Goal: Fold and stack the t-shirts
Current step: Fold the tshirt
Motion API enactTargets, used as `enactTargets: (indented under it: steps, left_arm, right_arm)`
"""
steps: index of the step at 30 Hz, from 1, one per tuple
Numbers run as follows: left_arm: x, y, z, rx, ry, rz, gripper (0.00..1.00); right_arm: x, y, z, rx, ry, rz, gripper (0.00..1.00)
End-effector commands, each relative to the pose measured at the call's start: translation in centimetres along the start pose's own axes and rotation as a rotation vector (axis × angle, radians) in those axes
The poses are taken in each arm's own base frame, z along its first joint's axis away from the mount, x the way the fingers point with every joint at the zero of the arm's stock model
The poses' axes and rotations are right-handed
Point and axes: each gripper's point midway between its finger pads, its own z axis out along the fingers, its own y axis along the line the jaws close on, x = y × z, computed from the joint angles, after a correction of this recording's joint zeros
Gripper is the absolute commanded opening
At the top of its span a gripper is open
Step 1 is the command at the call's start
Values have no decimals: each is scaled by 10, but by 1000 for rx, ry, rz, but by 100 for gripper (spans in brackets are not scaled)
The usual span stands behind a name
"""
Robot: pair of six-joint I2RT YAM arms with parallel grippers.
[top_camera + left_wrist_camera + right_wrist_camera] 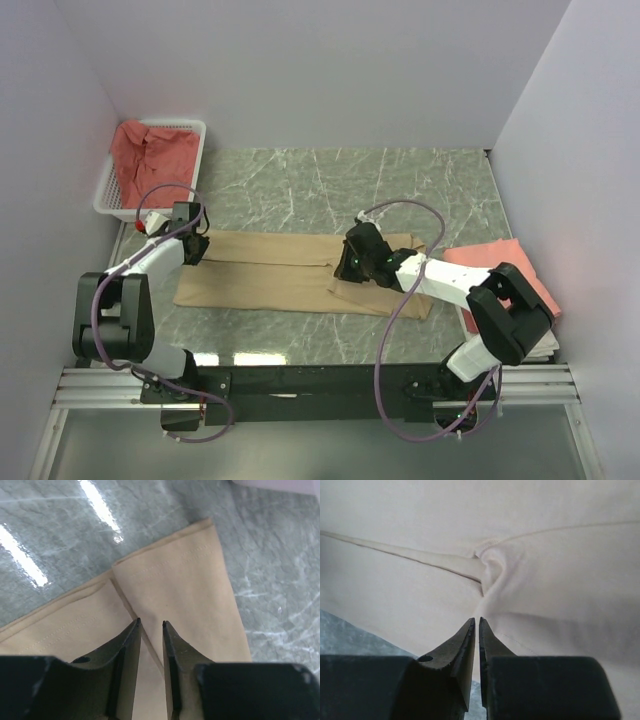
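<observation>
Green marble table (300,175) inside white walls (300,70). We are counting one tan t-shirt (270,275) lying flat mid-table, folded lengthwise; a stack of folded t-shirts, pink over white (500,258), at right edge; coral t-shirts (150,160) heaping in one white basket (108,185) far left, number unclear. Left gripper (150,624) hovering over tan t-shirt's left end, jaws parted, gripping nothing. Right gripper (477,620) sitting at its middle, jaws nearly closed; we are not telling whether cloth is pinched.

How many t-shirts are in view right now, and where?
At least 4. Tan t-shirt flat mid-table; salmon and white t-shirts folded in a stack at the right edge; coral t-shirt bunched in the basket, rear left, possibly hiding others.
</observation>
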Motion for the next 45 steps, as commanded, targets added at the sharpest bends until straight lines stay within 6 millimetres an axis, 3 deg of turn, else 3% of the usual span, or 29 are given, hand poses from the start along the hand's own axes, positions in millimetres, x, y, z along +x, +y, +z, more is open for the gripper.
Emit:
enactTargets:
  steps: [1, 5, 10, 20, 32, 37, 45]
  left_arm:
    - [-19, -7, 4, -5, -50, -57, 30]
    - [-23, -11, 16, -33, -53, -58, 31]
    - [-24, -1, 22, -93, -73, -64, 30]
    - [-41, 17, 18, -142, -144, -96, 33]
    - [-39, 19, 32, -152, -130, -80, 32]
    - [-40, 16, 36, -139, -126, -78, 28]
    - [-41, 10, 37, -110, -116, -73, 10]
  right_arm:
    - [-28, 29, -3, -75, -69, -20, 15]
    - [-33, 42, 5, -99, -52, -38, 29]
    - [-32, 41, 14, -82, -42, -66, 40]
    - [-30, 35, 27, -47, -26, -93, 43]
    - [-28, 34, 35, -32, -10, -102, 47]
    - [-32, 29, 42, 1, -21, -96, 48]
    - [-31, 25, 41, 37, -15, -65, 48]
